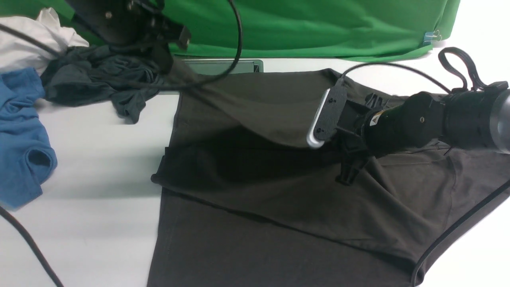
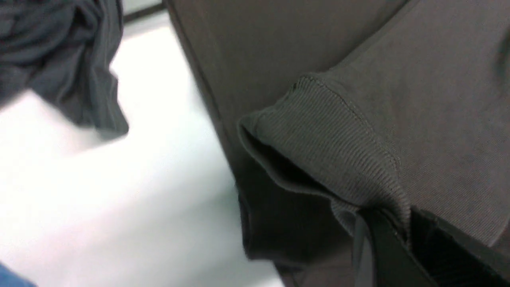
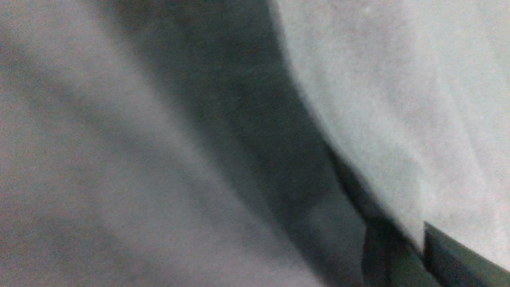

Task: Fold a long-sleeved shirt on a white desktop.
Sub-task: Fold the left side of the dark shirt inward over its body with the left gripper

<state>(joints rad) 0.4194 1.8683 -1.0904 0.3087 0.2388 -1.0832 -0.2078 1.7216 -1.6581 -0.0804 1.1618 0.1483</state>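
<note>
Well, my left claw [image 2: 400, 233] clenched on ribbed cuff [image 2: 326, 147] of dark brown-black knit long-sleeved shirt [image 1: 279, 207], spread across smooth white desktop [image 1: 99, 151]. My right claw [image 3: 420, 247] pinched shut on shirt fold, tips buried, view blurry.

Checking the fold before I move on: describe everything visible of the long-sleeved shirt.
The long-sleeved shirt is dark brown-black knit, spread across the white desktop. One sleeve is lifted by its ribbed cuff, pinched in the left gripper; the right gripper is shut on the body fabric, which wrinkles toward it.
</note>
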